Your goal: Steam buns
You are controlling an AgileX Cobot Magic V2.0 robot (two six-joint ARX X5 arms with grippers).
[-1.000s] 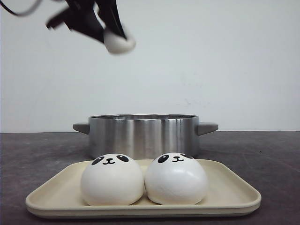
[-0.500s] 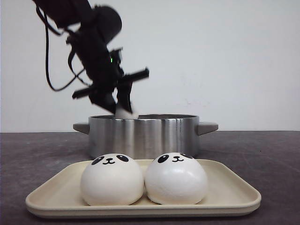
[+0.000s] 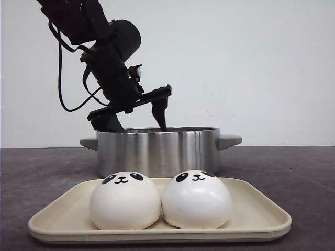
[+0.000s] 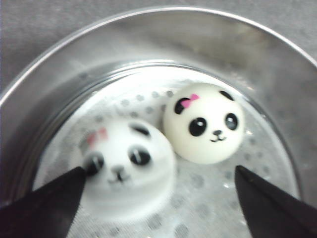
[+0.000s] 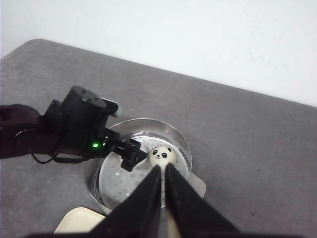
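My left tool (image 3: 137, 119) hangs spread wide over the steel pot (image 3: 159, 150) at the middle of the grey counter (image 3: 47, 172), its two dark fingers (image 4: 42, 208) apart and holding nothing. From its wrist camera I see two panda buns lying side by side on the pot's perforated floor: a blurred bun (image 4: 124, 166) between the fingers and a sharper bun with a pink bow (image 4: 204, 123) beside it. Nearer the counter's front edge, a cream tray (image 3: 261, 217) carries two more panda buns, the left bun (image 3: 124, 201) and the right bun (image 3: 197, 198), touching. My right tool (image 5: 162, 186) hovers high above the pot, fingers pressed nearly together, empty.
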